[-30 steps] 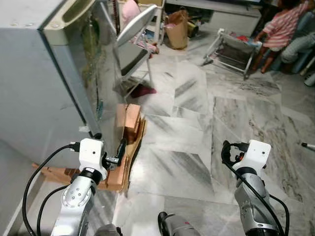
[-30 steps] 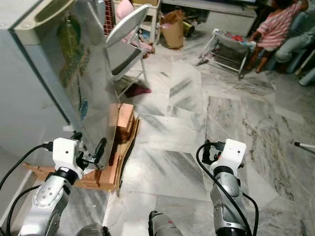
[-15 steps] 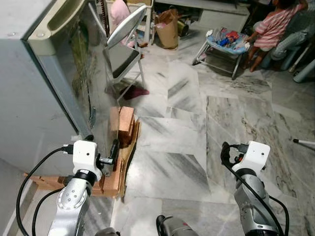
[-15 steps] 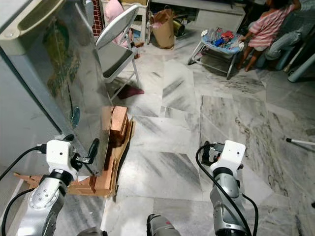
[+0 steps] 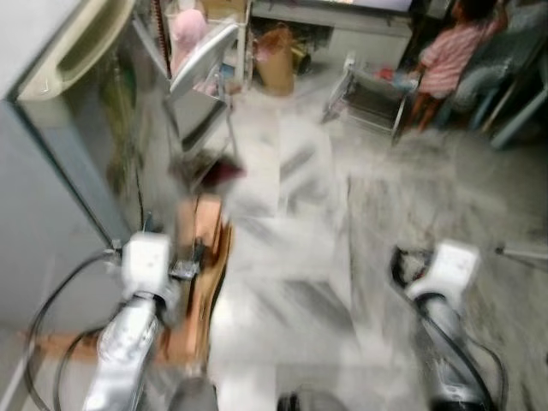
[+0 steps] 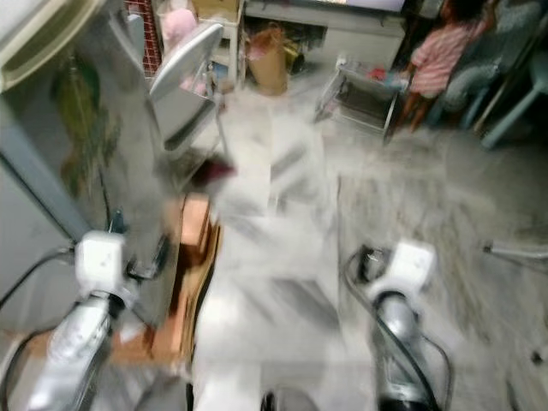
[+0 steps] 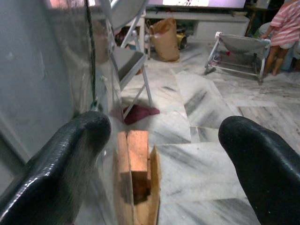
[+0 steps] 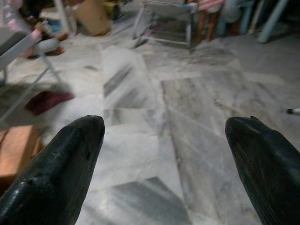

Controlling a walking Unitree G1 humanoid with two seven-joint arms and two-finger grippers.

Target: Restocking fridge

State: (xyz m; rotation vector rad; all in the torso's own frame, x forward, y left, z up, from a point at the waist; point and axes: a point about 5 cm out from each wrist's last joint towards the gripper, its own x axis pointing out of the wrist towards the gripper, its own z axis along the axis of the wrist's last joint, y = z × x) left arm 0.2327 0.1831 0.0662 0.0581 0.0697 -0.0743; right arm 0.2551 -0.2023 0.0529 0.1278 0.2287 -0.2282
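Both grippers hang with fingers spread wide and empty — the left gripper [image 7: 161,154] just beside the fridge [image 5: 51,171] door's lower edge, the right gripper [image 8: 164,154] over bare marble floor [image 8: 140,103]. Wooden blocks [image 7: 136,164] sit at the fridge's foot, then a folding chair [image 5: 201,64]. Farthest off, blurred, is a person in stripes [image 5: 445,56].

The right pincer [image 8: 164,154] hangs above the grey-veined marble floor [image 8: 154,117], its 2 black fingers [image 8: 56,168] spread wide with only tiles between them. Beyond one fingertip lies a dark red cloth [image 8: 47,101] on the floor, near the thin metal legs of a folding chair [image 8: 28,70]. A block of bare wood [image 8: 16,150] sits close beside that same finger. Farther off stand a brown paper bag [image 8: 91,16] and a low metal-framed rack [image 8: 166,23], with a person's legs [image 8: 208,21] just past the rack. The picture is slightly soft.
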